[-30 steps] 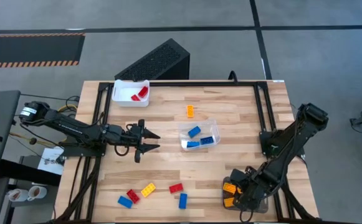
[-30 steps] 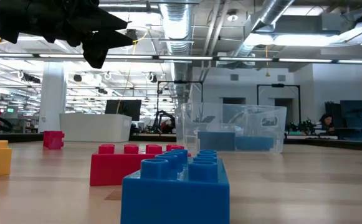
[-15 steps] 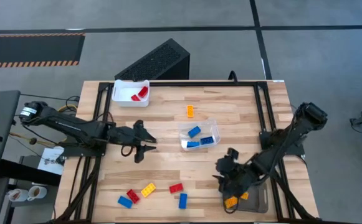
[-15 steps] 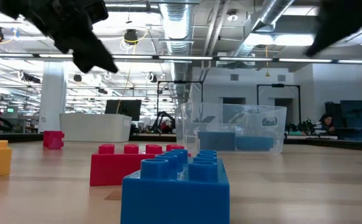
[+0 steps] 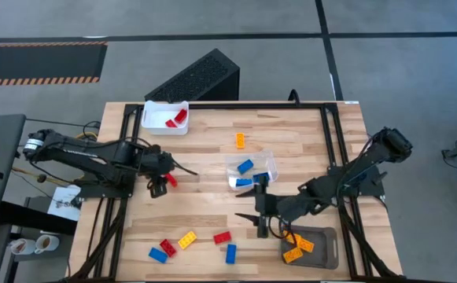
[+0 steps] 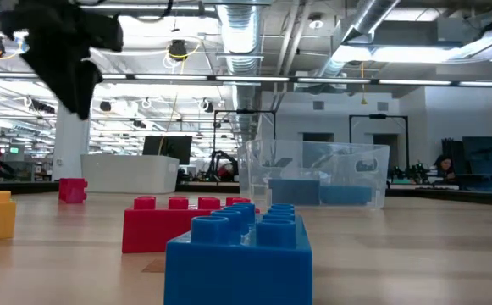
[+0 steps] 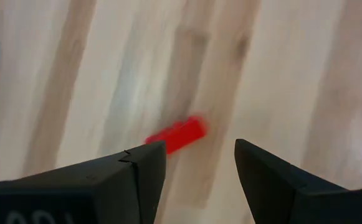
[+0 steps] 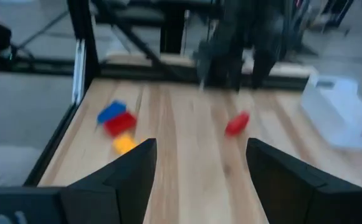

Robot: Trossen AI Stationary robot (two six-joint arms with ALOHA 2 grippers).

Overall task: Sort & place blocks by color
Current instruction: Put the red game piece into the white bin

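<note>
the wooden table carries a white bin at the far left with red inside, a clear tub mid-table with blue, and a grey tray near right with orange. the left gripper hovers at the left with jaws parted, a red block lying loose just under it, apparently not held. the right gripper hangs mid-table, spread and empty. the blocks, small studded bricks in red, blue and yellow, sit mostly along the near edge. they look light, rigid and slick; pinch across the flat long sides.
</note>
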